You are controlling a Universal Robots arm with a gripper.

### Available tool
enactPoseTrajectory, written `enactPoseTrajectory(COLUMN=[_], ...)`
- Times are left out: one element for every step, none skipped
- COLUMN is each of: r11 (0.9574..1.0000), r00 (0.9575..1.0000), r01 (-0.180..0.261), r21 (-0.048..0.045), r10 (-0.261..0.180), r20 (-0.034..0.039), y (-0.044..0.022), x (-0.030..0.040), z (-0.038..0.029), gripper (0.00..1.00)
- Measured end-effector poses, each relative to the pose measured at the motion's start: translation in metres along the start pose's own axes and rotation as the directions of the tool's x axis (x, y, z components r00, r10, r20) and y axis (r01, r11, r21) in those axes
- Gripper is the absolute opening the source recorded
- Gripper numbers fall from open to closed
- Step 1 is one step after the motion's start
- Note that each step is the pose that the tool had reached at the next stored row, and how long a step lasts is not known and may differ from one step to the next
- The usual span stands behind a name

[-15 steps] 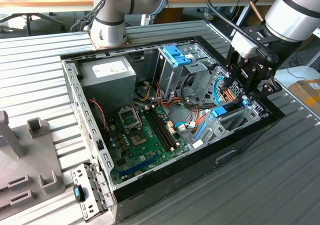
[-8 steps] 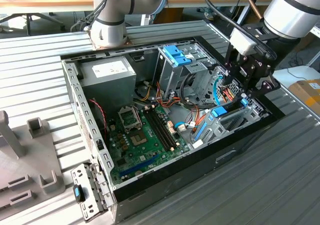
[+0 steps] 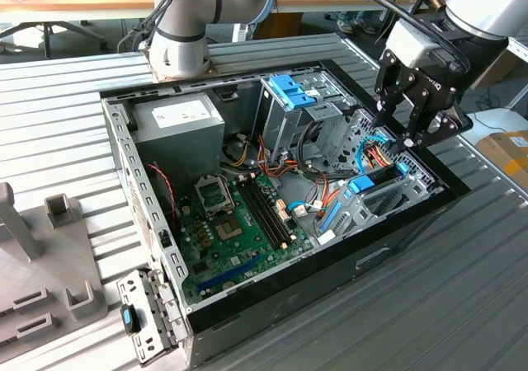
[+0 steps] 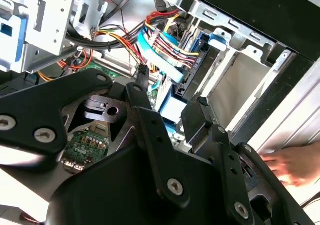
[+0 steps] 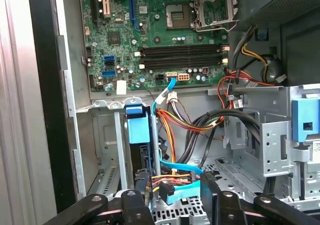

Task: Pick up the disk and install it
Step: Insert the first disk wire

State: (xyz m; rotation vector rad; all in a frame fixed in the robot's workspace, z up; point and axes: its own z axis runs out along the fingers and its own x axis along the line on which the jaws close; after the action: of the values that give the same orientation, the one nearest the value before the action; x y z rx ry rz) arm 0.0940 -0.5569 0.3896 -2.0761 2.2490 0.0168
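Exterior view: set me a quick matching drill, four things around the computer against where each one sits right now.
Things:
1. disk
2. gripper
3. motherboard
4. power supply

Places:
A. flat on the floor of the case
B. hovering over the case at the exterior view's right
C. far corner at the exterior view's left
D. standing on edge just below the gripper

Pairs: 1-D, 2-B, 3-A, 4-C
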Motion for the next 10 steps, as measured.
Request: enactPoseTrajectory(r11=[1.0,1.0,1.0,1.0,1.0,1.0,1.0,1.0,1.0,1.0], r00=[1.0,1.0,1.0,1.0,1.0,1.0,1.0,1.0,1.0,1.0], r01=[0.0,0.0,-0.002,-0.003,-0.003,-0.004,-0.004,-0.005,-0.005,-0.006], r21=[-0.0003,-0.0008,-0.0009,-0.0009,-0.0008,-0.0007,-0.0007,-0.0007,-0.0007,-0.0008], r10=[0.0,0.0,0.002,0.003,0.003,0.004,0.004,0.005,0.005,0.006], r20=[-0.0001,-0.0003,-0.0005,-0.0005,-0.0007,-0.0007,-0.0008,-0.0008,-0.001,-0.0015], y=[-0.0054,-0.0118,-0.014,-0.0142,-0.0143,-0.0143,-0.0145,-0.0146,-0.0146,-0.0146], x=[-0.0022,-0.0029,-0.0032,-0.003,-0.0019,-0.0008,0.0005,0.0013,0.0022,0.0028], z=[0.0004,0.0008,0.0011,0.0014,0.0018,0.0021,0.0025,0.003,0.0045,0.0057], gripper=[0.53,0.53,0.53,0.53,0.53,0.53,0.53,0.53,0.53,0.53])
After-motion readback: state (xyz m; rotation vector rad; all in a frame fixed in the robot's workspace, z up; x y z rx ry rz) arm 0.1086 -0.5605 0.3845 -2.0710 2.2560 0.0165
